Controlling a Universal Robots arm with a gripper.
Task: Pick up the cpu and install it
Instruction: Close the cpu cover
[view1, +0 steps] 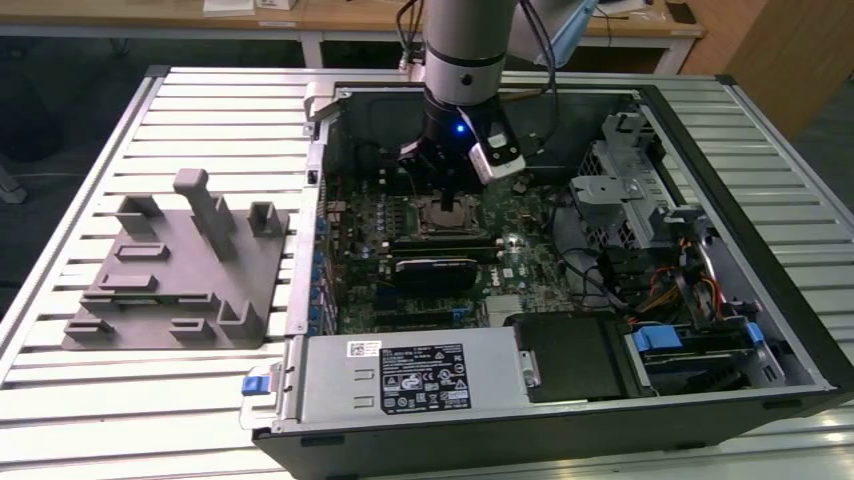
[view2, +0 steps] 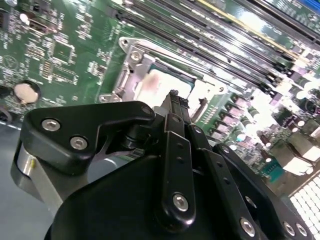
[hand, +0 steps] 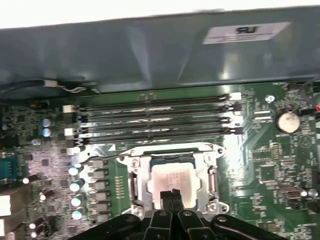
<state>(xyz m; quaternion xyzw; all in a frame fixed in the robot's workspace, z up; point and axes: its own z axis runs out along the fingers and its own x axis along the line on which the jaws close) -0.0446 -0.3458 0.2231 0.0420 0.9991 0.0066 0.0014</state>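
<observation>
The cpu (hand: 172, 179) lies flat in the socket frame (hand: 134, 186) on the green board (hand: 270, 165), its pale metal top facing up and bare. It looks seated square in the frame. It is a slightly oblong chip, longer toward the memory slots than along them.

In both wrist views the pincer (hand: 170, 193) has its two fingers pressed together with nothing between them. The tips are over the chip's edge that faces away from the memory slots (hand: 155, 117), so most of the chip lies beyond the tips, toward those slots. I cannot tell whether the tips touch the metal top or hang just above it.

In the exterior view the board sits inside an open computer case (view1: 694, 170) on the slatted table (view1: 200, 130). A grey stepped block (view1: 174, 270) stands beside the case.
</observation>
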